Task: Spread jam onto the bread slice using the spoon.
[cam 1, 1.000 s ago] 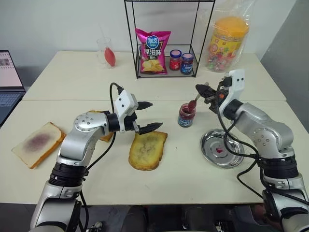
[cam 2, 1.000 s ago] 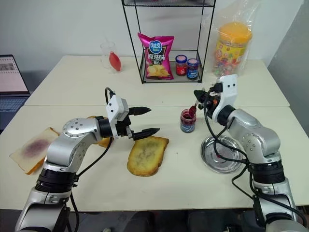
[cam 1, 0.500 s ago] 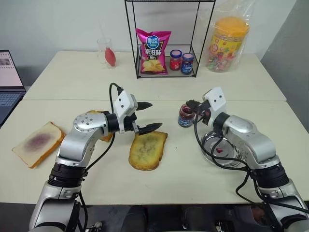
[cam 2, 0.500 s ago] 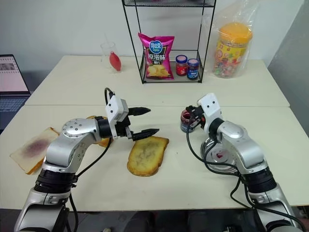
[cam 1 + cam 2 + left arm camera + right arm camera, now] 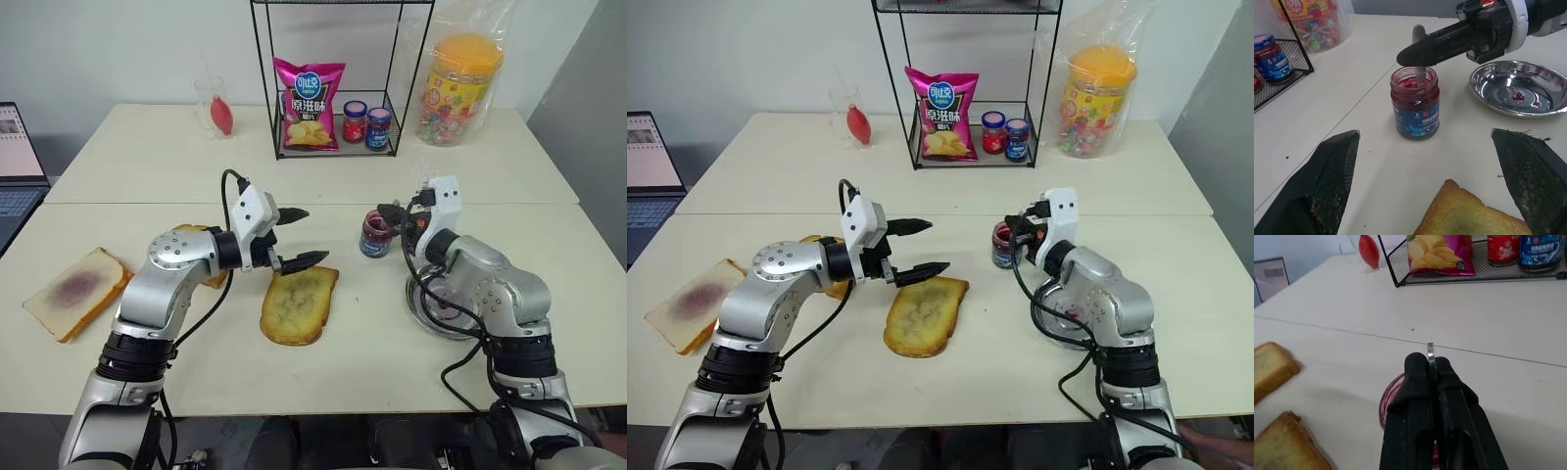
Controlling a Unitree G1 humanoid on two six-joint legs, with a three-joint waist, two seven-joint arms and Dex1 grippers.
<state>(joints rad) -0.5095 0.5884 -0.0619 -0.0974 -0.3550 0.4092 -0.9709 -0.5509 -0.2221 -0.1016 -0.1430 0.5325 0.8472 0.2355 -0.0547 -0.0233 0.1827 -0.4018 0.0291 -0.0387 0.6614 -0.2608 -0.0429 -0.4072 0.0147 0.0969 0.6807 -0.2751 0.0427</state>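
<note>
From my head camera my right gripper (image 5: 390, 211) sits at the mouth of the jam jar (image 5: 374, 233), but my fingers hide what they hold there. My left wrist camera makes it plain: the spoon (image 5: 1418, 54) stands pinched between my closed right fingers (image 5: 1435, 45), its bowl end down inside the jar, in the jam (image 5: 1414, 81). My right wrist camera adds the top of the spoon's handle poking up between the two pressed-together fingers, with the jar rim beneath. My left gripper (image 5: 298, 236) hangs spread wide and empty just above the far edge of the bread slice (image 5: 297, 305), which lies flat on the table (image 5: 372, 343) near the jar. The round steel dish (image 5: 1520, 88) holds small red smears. On the wire rack (image 5: 338, 147) stand two lidded jars (image 5: 366, 124) beside a chip bag (image 5: 308, 104).
</note>
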